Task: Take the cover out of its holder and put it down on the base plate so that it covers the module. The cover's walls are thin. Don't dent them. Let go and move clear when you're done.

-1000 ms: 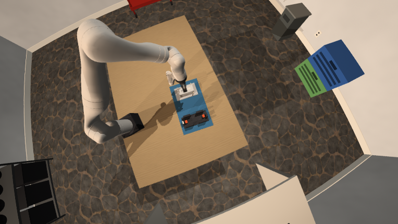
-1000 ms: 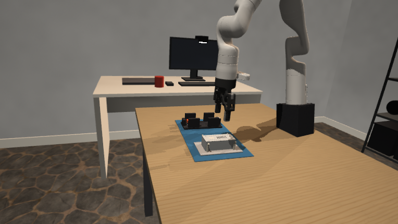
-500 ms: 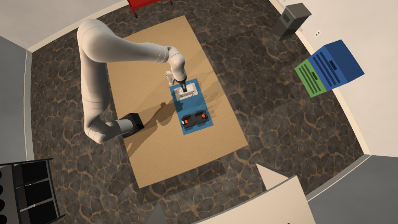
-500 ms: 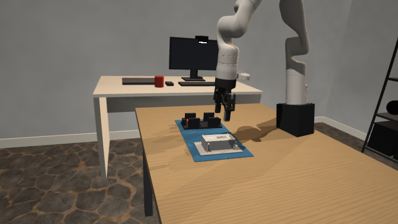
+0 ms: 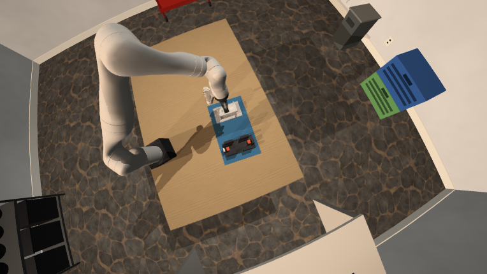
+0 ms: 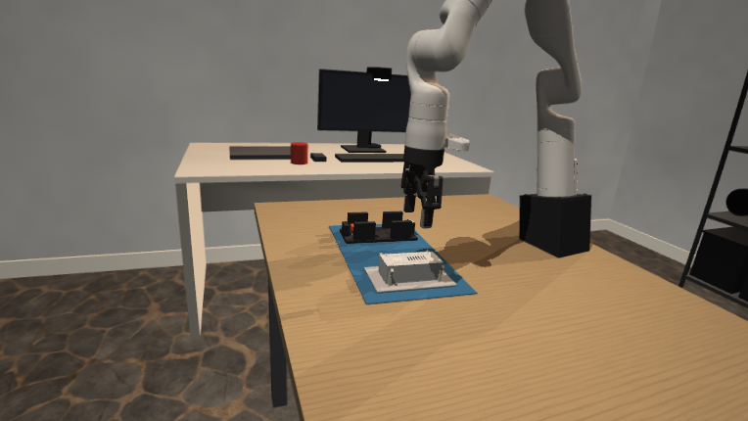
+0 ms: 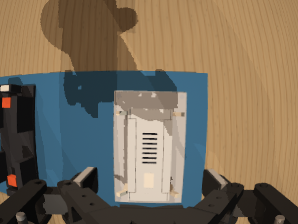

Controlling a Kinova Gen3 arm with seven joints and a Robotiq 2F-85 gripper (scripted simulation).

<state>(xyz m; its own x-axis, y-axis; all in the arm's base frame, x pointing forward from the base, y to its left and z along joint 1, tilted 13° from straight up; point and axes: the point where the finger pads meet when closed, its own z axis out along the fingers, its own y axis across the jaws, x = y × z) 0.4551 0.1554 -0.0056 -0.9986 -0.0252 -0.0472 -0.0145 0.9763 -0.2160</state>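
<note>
Above the blue mat (image 6: pixel 460 289) I hang with my gripper (image 6: pixel 422 208) spread wide and empty, because the thin-walled cover (image 7: pixel 149 147) sits below me on the base plate, over the module, well apart from the empty black holder (image 6: pixel 378 227), already put down and let go

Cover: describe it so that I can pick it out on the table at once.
On the wooden table lies a blue mat with two things on it. The cover is the pale grey box on a light plate. A row of vent slots on top sets it apart from the black fixture with orange marks.
</note>
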